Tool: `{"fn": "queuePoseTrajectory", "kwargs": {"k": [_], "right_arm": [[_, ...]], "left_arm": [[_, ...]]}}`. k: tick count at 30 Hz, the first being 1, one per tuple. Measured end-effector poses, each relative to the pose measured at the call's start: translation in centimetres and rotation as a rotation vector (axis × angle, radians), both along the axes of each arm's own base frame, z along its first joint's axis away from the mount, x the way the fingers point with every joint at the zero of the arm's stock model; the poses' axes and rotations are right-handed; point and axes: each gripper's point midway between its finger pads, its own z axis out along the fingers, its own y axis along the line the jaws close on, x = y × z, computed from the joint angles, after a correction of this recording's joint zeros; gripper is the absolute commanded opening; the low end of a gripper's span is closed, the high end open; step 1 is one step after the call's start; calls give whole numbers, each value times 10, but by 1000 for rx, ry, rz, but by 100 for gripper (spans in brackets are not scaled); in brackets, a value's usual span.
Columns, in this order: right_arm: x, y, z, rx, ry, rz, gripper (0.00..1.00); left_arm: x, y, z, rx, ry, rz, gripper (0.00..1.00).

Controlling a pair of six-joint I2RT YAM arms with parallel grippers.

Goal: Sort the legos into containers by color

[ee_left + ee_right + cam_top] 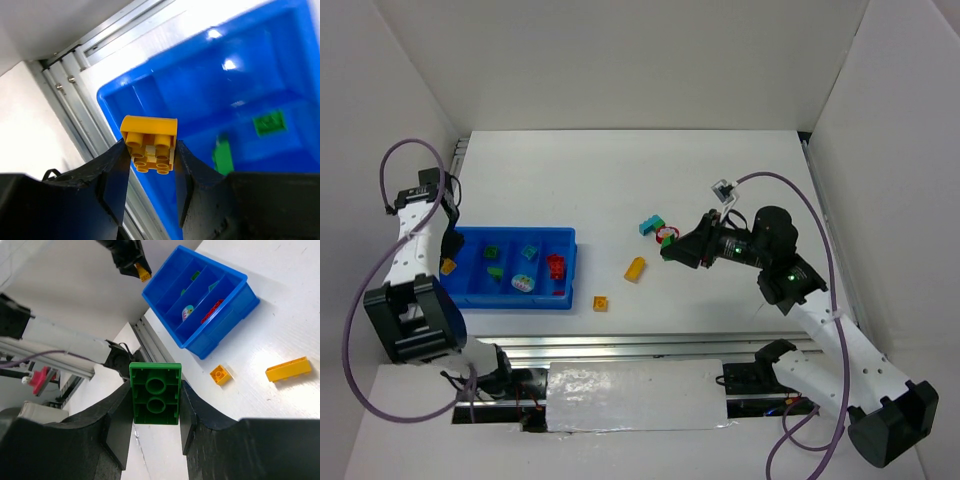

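Two hands, one brick each. The left hand is clamped on a squarish yellow brick, underside facing its camera, hanging right over the edge of the blue tray with its four long compartments. The right hand is squeezing a green brick, underside toward the lens, long axis running along the fingers. Ahead of that hand, loose on the counter: one long yellow bar lying crosswise and one small orange brick, plus one teal brick well away from it. Inside the tray: two green pieces, one teal piece, one pale piece, some red.
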Motion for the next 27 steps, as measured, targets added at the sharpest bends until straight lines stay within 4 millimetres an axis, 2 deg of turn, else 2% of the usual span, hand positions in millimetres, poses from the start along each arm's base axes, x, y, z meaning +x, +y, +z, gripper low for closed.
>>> {"fn": "queuePoseTrajectory", "kwargs": {"k": [2, 4, 5, 8, 10, 12, 13, 16, 23, 27], "right_arm": [[-1, 0, -2, -1, 1, 7, 0], [-2, 1, -2, -3, 0, 15, 0], [-3, 1, -2, -2, -2, 18, 0], [-4, 1, -3, -7, -7, 28, 0], [-3, 2, -4, -11, -6, 33, 0], [-3, 3, -7, -15, 5, 42, 0], [-2, 4, -9, -17, 10, 46, 0], [-2, 6, -13, -22, 26, 58, 0], [0, 9, -20, -31, 56, 77, 0], [4, 12, -21, -33, 78, 83, 0]], "left_arm": [[1, 8, -14, 10, 63, 27, 2], [1, 12, -28, 10, 124, 35, 10], [1, 12, -33, 7, 143, 36, 22], [1, 14, -38, 10, 159, 40, 40], [1, 15, -37, 14, 158, 41, 48], [2, 15, -37, 17, 153, 45, 68], [2, 15, -37, 17, 154, 43, 71], [4, 16, -37, 18, 139, 54, 77], [5, 18, -36, 15, 129, 66, 82], [21, 11, -22, -34, 51, 14, 82]]}}
